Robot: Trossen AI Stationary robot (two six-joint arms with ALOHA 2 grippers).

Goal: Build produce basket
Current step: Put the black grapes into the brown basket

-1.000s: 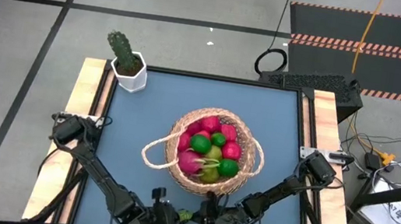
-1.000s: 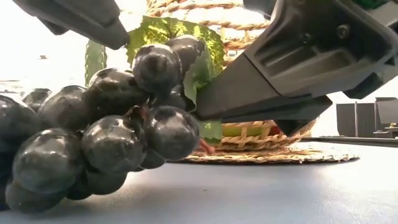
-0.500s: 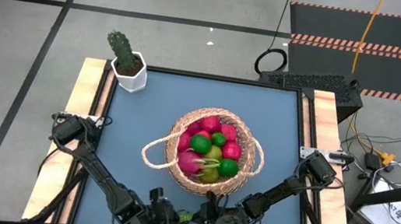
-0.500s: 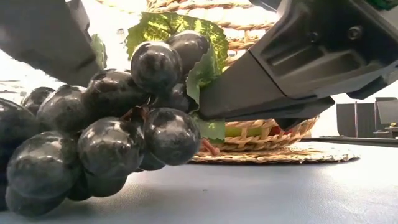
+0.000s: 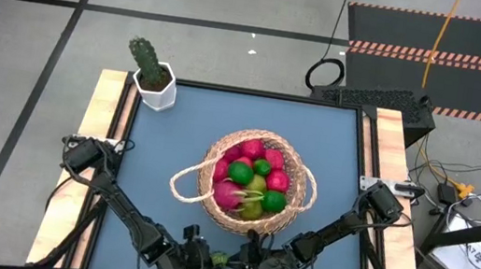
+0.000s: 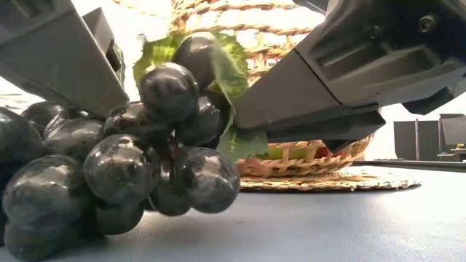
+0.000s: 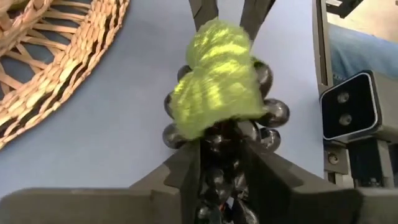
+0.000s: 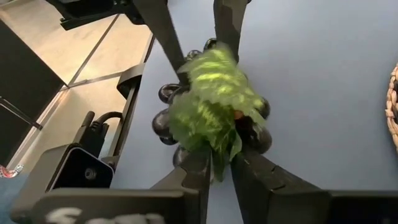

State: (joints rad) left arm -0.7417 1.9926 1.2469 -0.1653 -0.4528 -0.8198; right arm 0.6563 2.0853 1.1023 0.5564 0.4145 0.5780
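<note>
A dark grape bunch point(image 6: 124, 167) with a green leaf point(image 7: 217, 81) lies on the blue table near its front edge point(image 5: 218, 260). Its lower grapes rest on the table. My left gripper point(image 7: 219, 152) comes at it from the left and my right gripper point(image 8: 219, 155) from the right; the left is still closing on it and the right is slightly open. Just behind stands the woven basket point(image 5: 305, 193), holding red, pink and green produce point(image 5: 252, 183). My left gripper has the bunch's grapes point(image 7: 221, 171) between its two fingers, below the leaf. It comes slanting down from the table's near left. The bunch lies on the table. My right gripper has the bunch's leafy top point(image 8: 217, 146) between its two fingers, which stand a narrow gap apart. It comes nearly level from the table's right, its finger point(image 6: 306, 102) against the leaf.
A cactus in a white pot point(image 5: 156, 80) stands at the table's far left corner. A small camera unit point(image 7: 348, 115) sits at the front edge close to the bunch. Wooden rails run along both sides of the table.
My left gripper has come down onto the grape bunch from the left. The bunch's leafy top has tipped a little toward the left gripper, while its lower grapes stay on the table.
</note>
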